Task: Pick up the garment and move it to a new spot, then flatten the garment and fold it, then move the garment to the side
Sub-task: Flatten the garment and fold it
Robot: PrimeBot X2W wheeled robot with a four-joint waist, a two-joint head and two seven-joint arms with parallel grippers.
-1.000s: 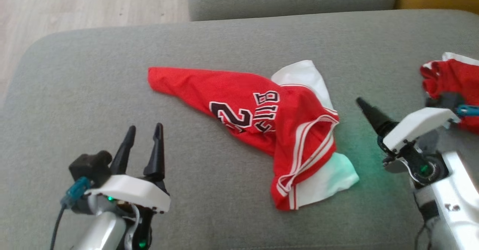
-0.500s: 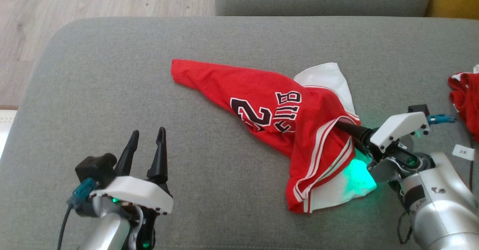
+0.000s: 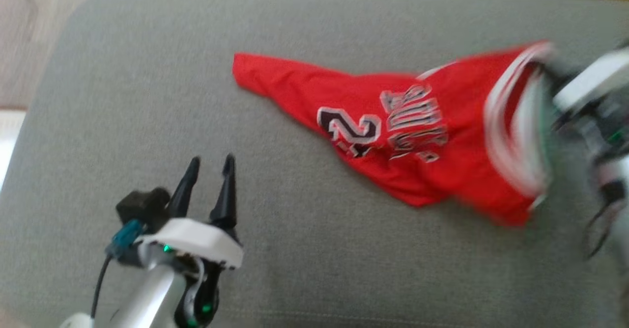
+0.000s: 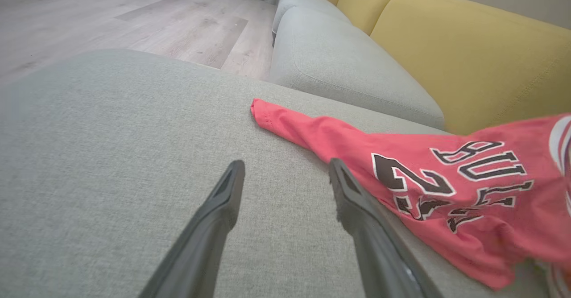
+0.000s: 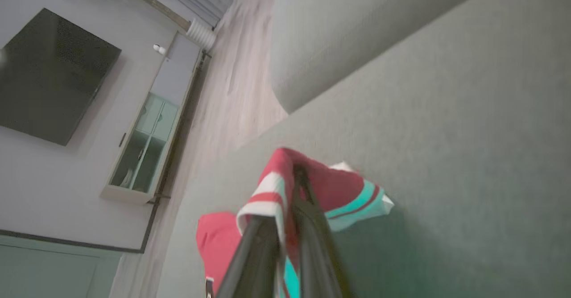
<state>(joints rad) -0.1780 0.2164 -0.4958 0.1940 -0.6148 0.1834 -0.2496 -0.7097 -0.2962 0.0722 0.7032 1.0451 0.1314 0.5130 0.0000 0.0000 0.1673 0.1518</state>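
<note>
Nearest to us, our left gripper [image 3: 212, 160] hovers over the front left part of the grey cushion [image 3: 147, 72]. Its fingers [image 4: 223, 217] stand wide apart with nothing between them, and they point up the head view towards the cloth without touching it.

Just beyond those fingers lies the garment [image 3: 442, 171], a red jersey with a dark, white-edged number and lettering. Its narrow left end tapers to a point and rests flat on the cushion near the middle. In the left wrist view the garment [image 4: 339, 137] climbs off the cushion towards its right side, so that side hangs lifted while the left tip stays down.

Further right, our right gripper [image 5: 296, 173] has its fingers pressed together on the white-and-red striped edge of the garment [image 5: 330, 186], which drapes over both sides of them. In the head view that arm is blurred at the right edge, and we cannot make out its fingertips there.

Behind the cushion we see a second grey seat [image 4: 339, 66] with a yellow backrest [image 4: 468, 52]. Past them runs a pale wooden floor [image 4: 134, 12]. Farthest off, the right wrist view shows a dark screen [image 5: 49, 75] on a white wall above a low cabinet [image 5: 147, 146].
</note>
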